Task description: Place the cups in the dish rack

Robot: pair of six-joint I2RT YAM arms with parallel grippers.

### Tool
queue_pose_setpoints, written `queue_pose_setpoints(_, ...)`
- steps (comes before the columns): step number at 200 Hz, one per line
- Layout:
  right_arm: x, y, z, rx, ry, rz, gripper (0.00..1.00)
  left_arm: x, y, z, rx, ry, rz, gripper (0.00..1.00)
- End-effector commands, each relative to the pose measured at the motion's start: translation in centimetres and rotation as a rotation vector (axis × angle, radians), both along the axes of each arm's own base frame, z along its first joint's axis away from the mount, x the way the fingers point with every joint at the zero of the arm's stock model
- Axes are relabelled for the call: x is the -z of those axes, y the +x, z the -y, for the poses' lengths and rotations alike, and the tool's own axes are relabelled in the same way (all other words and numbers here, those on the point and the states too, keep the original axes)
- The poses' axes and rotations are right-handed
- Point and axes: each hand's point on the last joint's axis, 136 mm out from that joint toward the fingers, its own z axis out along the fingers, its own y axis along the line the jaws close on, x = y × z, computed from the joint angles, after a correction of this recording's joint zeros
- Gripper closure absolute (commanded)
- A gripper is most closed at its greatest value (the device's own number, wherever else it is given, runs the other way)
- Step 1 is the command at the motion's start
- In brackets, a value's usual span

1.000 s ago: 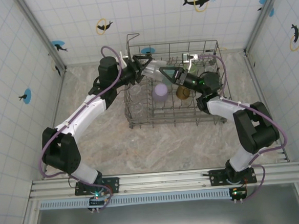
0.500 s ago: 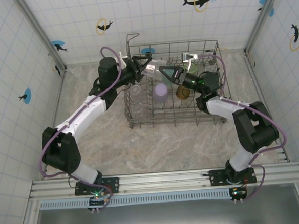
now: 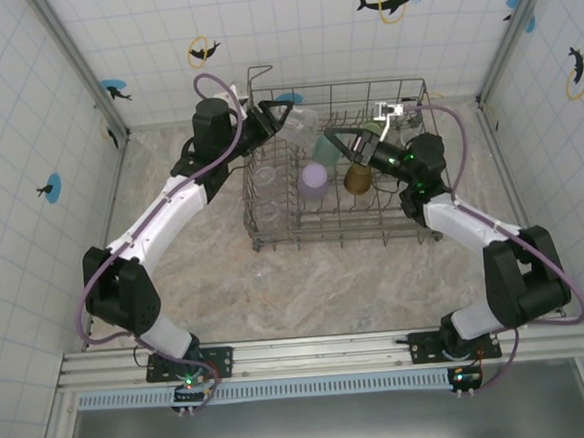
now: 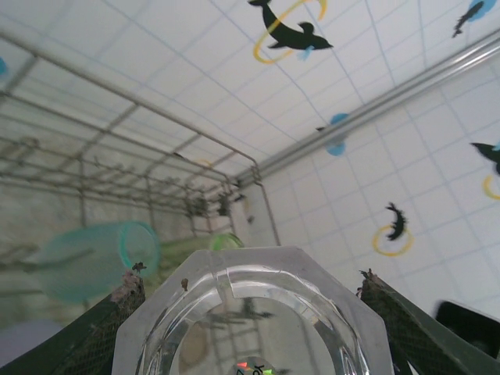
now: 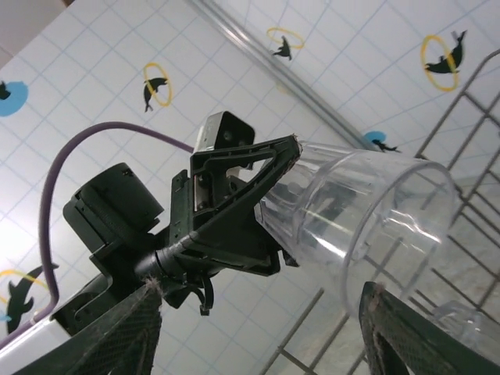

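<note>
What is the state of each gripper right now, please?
Left gripper: closed on a clear cup.
Right gripper: open, holding nothing.

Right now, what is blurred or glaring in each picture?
Left wrist view: the clear cup up close is sharp, the teal cup and dish rack behind are soft. Right wrist view: the left gripper and cup are sharp, the right gripper's fingers soft. Top external view: evenly lit, sharp.
</note>
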Motion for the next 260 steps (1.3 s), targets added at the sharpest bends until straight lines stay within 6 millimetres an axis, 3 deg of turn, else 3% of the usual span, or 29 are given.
queue_pose_setpoints(1,1.6,-0.4,1.1,0.064,-0.108,0.008,0.27,1.5,2.2,-2.0,-0.119,0.219,0.109,1.00)
queue_pose_setpoints(28,2.8,-1.4,2.3,0.121,-0.192,0.004,0.18,3.2,4.2,-3.2,-0.187,0.373,0.156,1.00)
queue_pose_setpoints(67,4.5,-2.8,5.0,0.216,-0.245,-0.011,0.00,5.0,6.4,-3.1,-0.202,0.516,0.187,1.00)
queue_pose_setpoints(99,4.9,-4.2,6.2,0.244,-0.258,-0.010,0.00,6.1,7.1,-2.6,-0.217,0.671,0.245,1.00)
queue_pose_setpoints(157,5.6,-5.7,7.6,0.277,-0.265,-0.018,0.00,7.7,7.2,0.2,-0.247,0.975,0.345,1.00)
queue_pose_setpoints(205,5.7,-6.1,8.2,0.289,-0.261,-0.019,0.00,8.9,9.1,-0.8,-0.368,1.148,0.291,1.00)
queue_pose_setpoints(260,5.7,-6.4,8.8,0.303,-0.256,-0.019,0.00,10.3,9.9,-1.5,-0.424,1.228,0.254,1.00)
